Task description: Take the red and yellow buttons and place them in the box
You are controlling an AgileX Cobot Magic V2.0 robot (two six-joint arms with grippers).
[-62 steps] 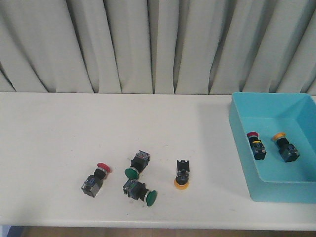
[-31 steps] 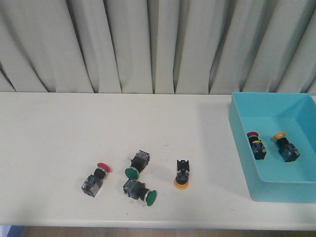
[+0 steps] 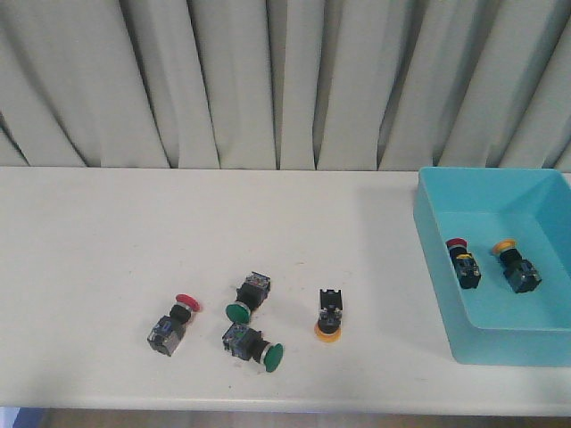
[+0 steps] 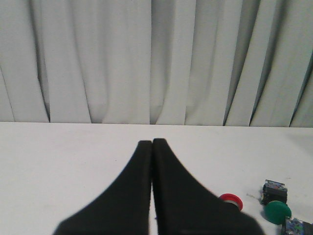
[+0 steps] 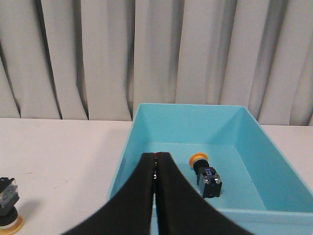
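Note:
In the front view a red button (image 3: 177, 322) and a yellow button (image 3: 328, 315) lie on the white table, apart from each other. The light-blue box (image 3: 434, 254) stands at the right and holds a second red button (image 3: 462, 264) and a second yellow button (image 3: 517, 267). Neither gripper shows in the front view. My left gripper (image 4: 152, 143) is shut and empty above the table, with the red button's cap (image 4: 231, 200) beside its fingers. My right gripper (image 5: 156, 155) is shut and empty, in front of the box (image 5: 186, 122). Its fingers hide most of the boxed red button; the boxed yellow button (image 5: 206, 175) shows.
Two green-capped buttons (image 3: 249, 298) (image 3: 252, 346) lie between the red and yellow buttons on the table; one green cap shows in the left wrist view (image 4: 277, 211). The table's yellow button shows at the edge of the right wrist view (image 5: 8, 205). A pleated curtain hangs behind the table.

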